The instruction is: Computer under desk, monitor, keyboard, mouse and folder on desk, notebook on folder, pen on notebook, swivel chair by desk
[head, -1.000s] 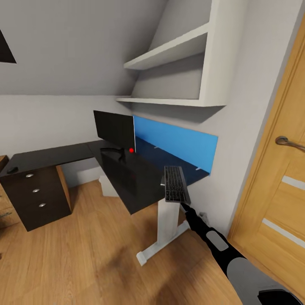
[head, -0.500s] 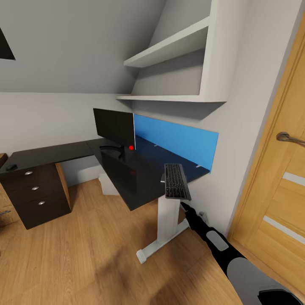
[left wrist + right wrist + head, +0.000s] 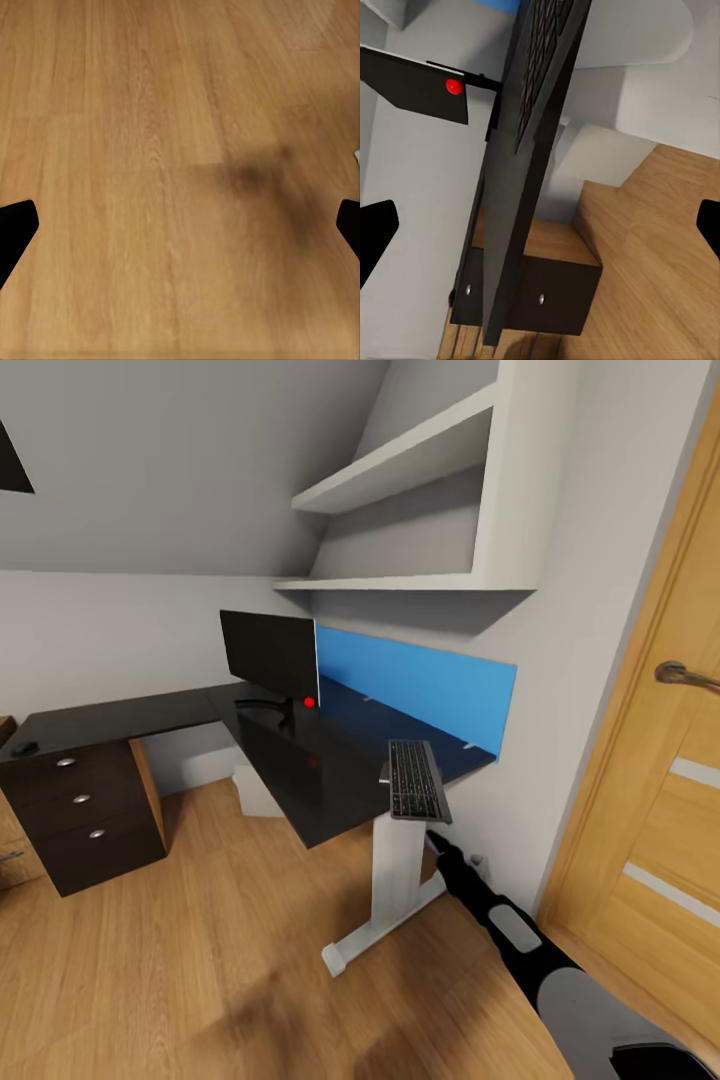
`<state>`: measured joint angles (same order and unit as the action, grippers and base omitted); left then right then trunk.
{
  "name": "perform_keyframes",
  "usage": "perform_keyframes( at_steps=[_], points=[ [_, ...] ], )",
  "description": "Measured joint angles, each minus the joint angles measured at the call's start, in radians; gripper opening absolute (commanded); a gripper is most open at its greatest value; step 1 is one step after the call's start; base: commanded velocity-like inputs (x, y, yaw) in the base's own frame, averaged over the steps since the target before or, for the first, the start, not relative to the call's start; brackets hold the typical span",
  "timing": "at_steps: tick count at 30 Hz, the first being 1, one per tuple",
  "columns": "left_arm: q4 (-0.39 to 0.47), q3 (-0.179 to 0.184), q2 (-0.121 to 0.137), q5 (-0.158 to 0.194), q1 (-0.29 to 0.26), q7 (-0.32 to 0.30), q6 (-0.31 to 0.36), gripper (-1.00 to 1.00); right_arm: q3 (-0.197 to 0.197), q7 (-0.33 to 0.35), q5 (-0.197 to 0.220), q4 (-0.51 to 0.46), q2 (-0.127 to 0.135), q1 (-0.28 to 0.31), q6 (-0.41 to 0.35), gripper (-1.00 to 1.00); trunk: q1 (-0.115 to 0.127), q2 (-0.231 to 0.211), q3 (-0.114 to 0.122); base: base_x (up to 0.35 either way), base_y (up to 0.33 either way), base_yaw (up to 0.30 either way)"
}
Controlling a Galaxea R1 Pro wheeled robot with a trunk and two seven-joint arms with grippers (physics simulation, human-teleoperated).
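Keyboard [image 3: 417, 780] is sitting at the near end of the desk [image 3: 330, 760], overhanging the edge above the white leg, with the right gripper [image 3: 432, 838] reaching up just beneath it; whether its jaws are pinching the keyboard I cannot tell. Farther back on the desk, the monitor [image 3: 270, 652] is standing beside the blue wall panel [image 3: 420, 685]. The left gripper [image 3: 180, 232] is hanging spread wide over the wooden floor [image 3: 150, 150].

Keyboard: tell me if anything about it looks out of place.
The keyboard is lying on the desk, but it overhangs the edge at the desk's near corner, above the end of the right arm, well apart from the monitor.
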<state>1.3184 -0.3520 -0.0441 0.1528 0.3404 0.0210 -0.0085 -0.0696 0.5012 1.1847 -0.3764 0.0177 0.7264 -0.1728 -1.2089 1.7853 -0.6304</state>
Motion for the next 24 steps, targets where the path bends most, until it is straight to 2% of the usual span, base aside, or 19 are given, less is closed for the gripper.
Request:
perform_keyframes(
  at_steps=[2,5,9,14,16,17,19,20,22,23,24],
  points=[
    [-0.006,0.001,0.0,0.0,0.0,0.0,0.001,1.0,0.0,0.032,0.0,0.0,0.006,0.0,-0.001,1.0,-0.008,0.014,-0.006,0.0,0.0,0.0],
    [-0.014,0.001,0.001,0.0,0.0,0.0,0.005,1.0,0.001,0.04,0.0,0.0,0.008,0.0,-0.001,1.0,-0.019,0.035,-0.016,0.0,0.0,0.0],
    [-0.011,0.005,0.001,-0.003,0.0,0.0,0.046,1.0,0.001,0.043,0.0,0.0,0.008,0.0,-0.001,1.0,-0.035,0.063,-0.028,0.0,0.0,0.0],
    [0.04,0.023,-0.004,-0.003,0.001,0.0,0.167,1.0,0.0,0.043,0.0,0.0,0.009,0.0,-0.001,1.0,-0.054,0.098,-0.044,0.0,0.0,0.0],
    [0.097,0.045,-0.009,-0.003,0.001,0.001,0.257,1.0,0.0,0.043,0.0,0.0,0.009,0.0,-0.002,1.0,-0.061,0.112,-0.05,0.0,0.0,0.0],
    [0.172,0.08,-0.013,0.0,-0.001,0.004,0.396,1.0,-0.001,0.043,-0.001,-0.002,0.01,0.0,-0.016,1.0,-0.065,0.119,-0.053,0.0,0.0,0.0],
    [0.208,0.096,-0.014,0.0,-0.011,0.005,0.472,1.0,-0.001,0.043,-0.001,-0.002,0.01,0.0,-0.036,1.0,-0.073,0.133,-0.06,0.0,0.0,0.0],
    [0.23,0.105,-0.016,0.003,-0.038,0.005,0.541,1.0,-0.001,0.043,-0.002,-0.002,0.01,0.0,-0.061,1.0,-0.077,0.14,-0.063,0.0,0.0,0.0],
    [0.244,0.111,-0.018,0.013,-0.08,0.006,0.608,1.0,-0.001,0.043,-0.002,-0.003,0.01,0.0,-0.089,1.0,-0.084,0.154,-0.069,0.0,0.0,0.0],
    [0.249,0.115,-0.019,0.036,-0.126,0.006,0.671,1.0,0.0,0.044,-0.001,-0.003,0.01,0.0,-0.114,1.0,-0.088,0.161,-0.072,0.0,0.0,0.0],
    [0.247,0.116,-0.02,0.051,-0.153,0.006,0.703,1.0,0.0,0.044,-0.001,-0.003,0.01,0.0,-0.125,1.0,-0.092,0.168,-0.075,0.0,0.0,0.0]
  ],
)
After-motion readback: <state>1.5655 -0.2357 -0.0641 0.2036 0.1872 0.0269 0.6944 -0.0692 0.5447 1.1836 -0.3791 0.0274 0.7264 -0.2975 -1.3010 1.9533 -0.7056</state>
